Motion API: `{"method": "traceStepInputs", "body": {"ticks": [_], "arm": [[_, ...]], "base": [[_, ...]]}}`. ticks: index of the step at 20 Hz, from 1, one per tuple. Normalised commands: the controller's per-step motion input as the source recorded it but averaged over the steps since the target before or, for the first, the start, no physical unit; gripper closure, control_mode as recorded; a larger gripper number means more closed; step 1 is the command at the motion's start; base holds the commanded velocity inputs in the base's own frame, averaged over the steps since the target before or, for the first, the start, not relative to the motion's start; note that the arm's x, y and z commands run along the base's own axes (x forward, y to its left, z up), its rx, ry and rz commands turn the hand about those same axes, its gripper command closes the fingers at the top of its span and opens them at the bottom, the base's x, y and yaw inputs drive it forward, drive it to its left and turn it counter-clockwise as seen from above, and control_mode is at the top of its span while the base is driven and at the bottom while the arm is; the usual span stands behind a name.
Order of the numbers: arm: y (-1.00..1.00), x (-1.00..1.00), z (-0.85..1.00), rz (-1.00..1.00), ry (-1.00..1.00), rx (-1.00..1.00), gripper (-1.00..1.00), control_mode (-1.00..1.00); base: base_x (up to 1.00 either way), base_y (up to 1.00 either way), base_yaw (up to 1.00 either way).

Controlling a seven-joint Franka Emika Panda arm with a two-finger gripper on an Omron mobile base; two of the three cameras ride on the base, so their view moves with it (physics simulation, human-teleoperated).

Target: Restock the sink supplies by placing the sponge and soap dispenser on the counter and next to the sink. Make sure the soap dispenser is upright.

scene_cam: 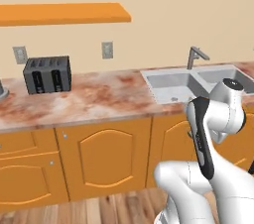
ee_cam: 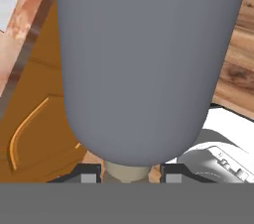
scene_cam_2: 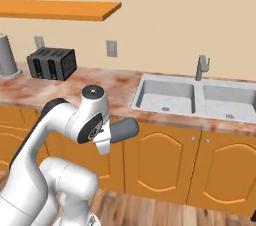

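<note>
My gripper (ee_cam: 128, 174) is shut on the neck of the soap dispenser (ee_cam: 144, 64), whose slate-grey body fills the hand view. In the right base view the soap dispenser (scene_cam_2: 123, 130) sticks out sideways from the hand (scene_cam_2: 102, 140), lying roughly level in the air in front of the orange cabinets and below the counter edge. The marbled counter (scene_cam: 99, 96) (scene_cam_2: 117, 85) carries the light grey double sink (scene_cam: 171, 86) (scene_cam_2: 165, 95) with its faucet (scene_cam: 196, 55) (scene_cam_2: 201, 67). The sponge is out of view.
A dark toaster (scene_cam: 47, 74) (scene_cam_2: 52, 63) stands at the back left of the counter, under an orange wall shelf (scene_cam: 64, 13). A grey canister (scene_cam_2: 6, 56) stands at the counter's far left. Orange cabinet doors (scene_cam_2: 160, 165) and a wooden floor lie below the hand.
</note>
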Motion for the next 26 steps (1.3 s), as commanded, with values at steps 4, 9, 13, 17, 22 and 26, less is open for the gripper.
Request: {"method": "traceStepInputs", "body": {"ticks": [4,9,13,17,22,26], "arm": [[0.00,0.00,0.00,0.00,0.00,0.00,1.00,1.00],[0.00,0.00,0.00,0.00,0.00,0.00,1.00,1.00],[0.00,0.00,0.00,0.00,0.00,0.00,1.00,1.00],[0.05,0.15,0.00,0.00,0.03,0.00,1.00,-1.00],[0.35,0.77,0.04,-0.06,0.03,0.07,1.00,-1.00],[0.40,0.74,0.32,-0.03,0.00,0.17,1.00,-1.00]], "base": [[0.82,0.00,0.00],[0.53,0.00,0.00],[0.17,0.00,0.01],[0.00,0.00,0.00],[0.00,0.00,0.00],[0.00,0.00,0.00]]}}
